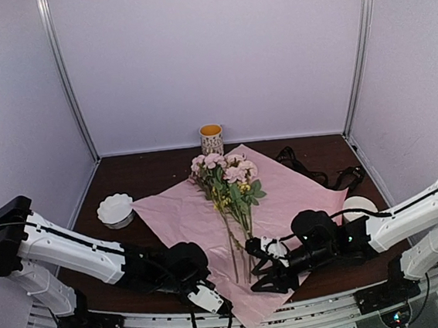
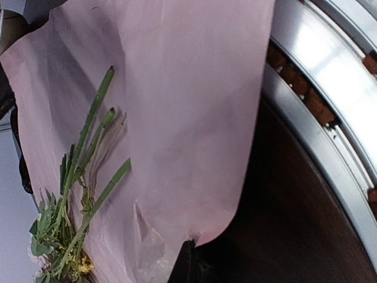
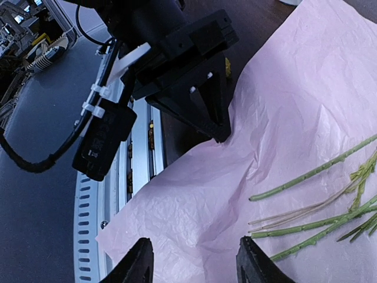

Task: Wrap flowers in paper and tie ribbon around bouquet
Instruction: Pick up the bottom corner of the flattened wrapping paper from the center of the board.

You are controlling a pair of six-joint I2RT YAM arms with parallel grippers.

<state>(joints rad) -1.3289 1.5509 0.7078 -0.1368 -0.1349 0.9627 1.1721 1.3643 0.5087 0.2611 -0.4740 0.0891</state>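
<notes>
The lilac-pink paper (image 1: 284, 196) lies flat on the dark table, one corner hanging over the near edge. The flowers (image 1: 228, 180), pink blooms with small yellow blossoms, rest loose on it, stems (image 3: 306, 227) pointing toward me; no wrapped bouquet is in view. My left gripper (image 1: 222, 306) is shut on the paper's near-left edge (image 2: 200, 233), which puckers at the pinch (image 3: 219, 132). Over the sheet by the stem ends, my right gripper (image 1: 257, 269) hovers open, nothing between its fingers (image 3: 136, 264). The black ribbon (image 1: 313, 169) lies bunched at the back right.
A patterned cup with a yellow rim (image 1: 211, 139) stands at the back centre. One white bowl (image 1: 115, 209) sits left of the paper, another (image 1: 360, 206) at the right, partly behind my right arm. The metal table rail (image 2: 330, 88) runs along the near edge.
</notes>
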